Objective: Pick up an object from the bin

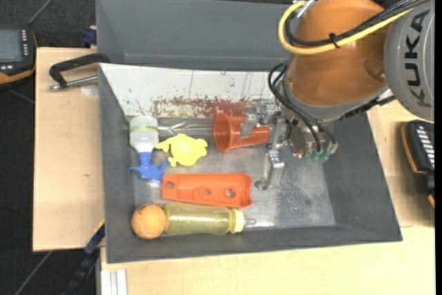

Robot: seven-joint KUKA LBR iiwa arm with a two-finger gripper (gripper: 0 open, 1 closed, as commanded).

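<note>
Gripper (271, 166) hangs under the arm's big orange wrist cover (335, 52), low in the right-centre of the grey metal bin (110, 148), one finger over the orange-red cup, the other over bare floor. Open or closed: cannot tell, as the cover and the cables hide most of the tool. Nearest thing is an orange-red plastic cup (231, 132) lying on its side near the back wall, mouth facing the view's left, its base end under the gripper's upper part; whether they touch cannot be told. In front of the cup and just left of the gripper's lower tip lies a flat orange plastic piece with small holes (207, 190), long side running left-right, apart from the gripper. In front of that, along the near wall, lies a yellowish translucent tube-shaped bottle (200, 221) with an orange ball (148, 221) touching its left end. Left of the cup is a crumpled pale yellow soft-looking object (181, 150), well apart from the gripper. Further left, near the left wall, is a small white and clear capped container (143, 133), with a small blue plastic piece (146, 168) just below it. A clear tube-like thing (183, 124) lies along the back wall between the white container and the cup. Yellow and black cables (304, 38) loop over the wrist cover.
</note>
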